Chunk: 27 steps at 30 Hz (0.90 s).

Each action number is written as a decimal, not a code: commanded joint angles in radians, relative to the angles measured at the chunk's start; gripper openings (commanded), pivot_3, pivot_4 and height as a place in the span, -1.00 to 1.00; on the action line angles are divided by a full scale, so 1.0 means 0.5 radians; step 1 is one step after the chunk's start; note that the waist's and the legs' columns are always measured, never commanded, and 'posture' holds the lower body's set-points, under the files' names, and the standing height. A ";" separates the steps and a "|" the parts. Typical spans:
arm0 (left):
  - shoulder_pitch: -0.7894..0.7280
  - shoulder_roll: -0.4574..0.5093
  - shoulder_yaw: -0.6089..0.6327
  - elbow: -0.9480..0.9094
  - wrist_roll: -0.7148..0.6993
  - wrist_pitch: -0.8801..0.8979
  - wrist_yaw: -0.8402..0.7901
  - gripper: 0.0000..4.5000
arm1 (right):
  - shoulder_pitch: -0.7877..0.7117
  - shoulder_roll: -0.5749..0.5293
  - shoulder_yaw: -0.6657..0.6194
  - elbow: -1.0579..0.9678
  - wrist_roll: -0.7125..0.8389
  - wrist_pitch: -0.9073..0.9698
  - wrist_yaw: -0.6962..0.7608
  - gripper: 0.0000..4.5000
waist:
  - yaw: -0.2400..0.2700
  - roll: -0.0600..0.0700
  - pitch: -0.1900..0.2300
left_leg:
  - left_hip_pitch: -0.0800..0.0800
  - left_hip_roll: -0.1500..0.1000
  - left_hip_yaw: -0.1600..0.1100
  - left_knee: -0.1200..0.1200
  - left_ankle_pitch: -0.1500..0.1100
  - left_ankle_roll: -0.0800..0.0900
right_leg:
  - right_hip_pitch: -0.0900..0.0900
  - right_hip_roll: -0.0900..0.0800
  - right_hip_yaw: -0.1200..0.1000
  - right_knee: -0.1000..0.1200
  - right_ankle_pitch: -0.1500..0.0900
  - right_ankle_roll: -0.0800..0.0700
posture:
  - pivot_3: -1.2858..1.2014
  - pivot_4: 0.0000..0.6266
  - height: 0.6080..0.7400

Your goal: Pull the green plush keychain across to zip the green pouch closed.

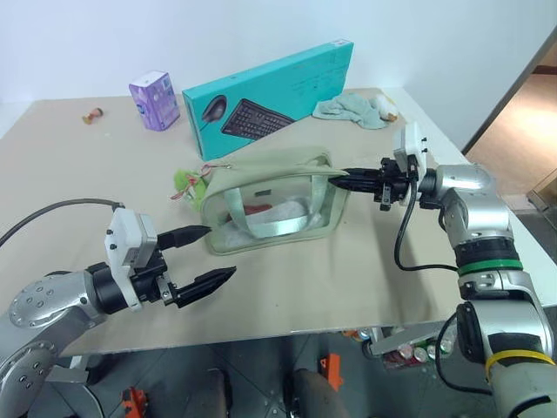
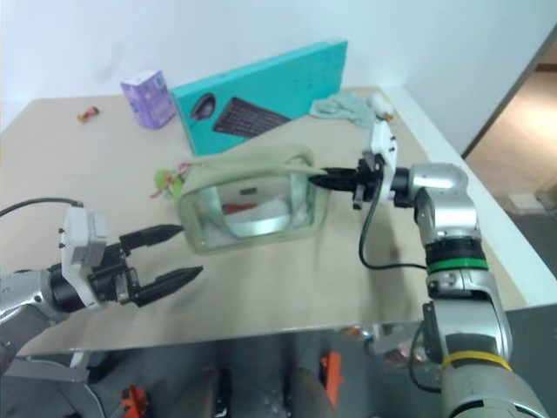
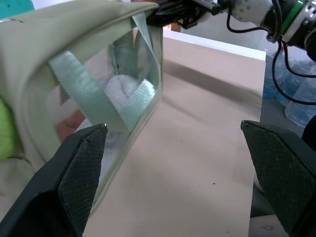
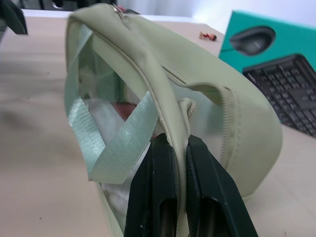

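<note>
— Two grippers at work? Nearest first.
— Left gripper (image 1: 218, 254), fingers spread and empty, hovers by the table's (image 1: 348, 287) near edge, just short of the green pouch (image 1: 270, 205).
— And the right gripper (image 1: 341, 181)?
— Clamped on the pouch's end, toward the right edge.
— The green plush keychain (image 1: 185, 179)?
— Lying at the pouch's far-left end. Behind, a teal keyboard box (image 1: 270, 96).

Matt cloth pouch (image 1: 277, 202), clear glossy panels
</note>
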State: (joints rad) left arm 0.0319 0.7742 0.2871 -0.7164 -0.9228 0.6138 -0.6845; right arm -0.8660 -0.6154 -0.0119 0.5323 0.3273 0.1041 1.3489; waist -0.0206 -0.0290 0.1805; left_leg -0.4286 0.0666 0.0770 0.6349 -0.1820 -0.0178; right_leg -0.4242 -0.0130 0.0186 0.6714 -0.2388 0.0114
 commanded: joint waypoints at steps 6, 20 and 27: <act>-0.097 -0.016 0.034 0.065 0.031 -0.042 0.026 1.00 | 0.131 -0.099 -0.173 -0.324 0.078 0.163 -0.247 -0.97 | 0.002 0.000 0.000 | 0.000 0.000 0.000 0.000 0.000 0.000 | 0.000 0.000 0.000 0.000 0.001 0.000 | 0.03 -0.52 1.00; -0.155 -0.189 0.094 0.204 0.080 -0.037 0.237 1.00 | 0.423 -0.097 -0.190 -0.712 0.151 0.290 -0.421 -0.97 | -0.001 -0.001 0.000 | 0.001 0.000 0.000 0.001 0.001 0.001 | 0.000 0.001 0.001 0.000 0.002 0.002 | 0.03 -0.52 1.00; -0.300 -0.211 0.212 0.489 0.181 -0.123 0.319 1.00 | 0.452 -0.075 -0.156 -0.782 0.164 0.293 -0.436 -0.97 | -0.001 0.000 0.000 | 0.001 0.000 0.000 0.001 0.001 0.001 | 0.000 0.003 0.001 -0.001 0.003 0.002 | 0.03 -0.52 1.00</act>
State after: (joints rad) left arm -0.0919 0.6748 0.3596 -0.4903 -0.8401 0.5846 -0.5311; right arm -0.6392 -0.6555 -0.0856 0.1899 0.3923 0.2547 1.1303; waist -0.0213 -0.0292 0.1804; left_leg -0.4282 0.0668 0.0771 0.6355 -0.1816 -0.0174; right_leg -0.4241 -0.0116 0.0195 0.6712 -0.2374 0.0122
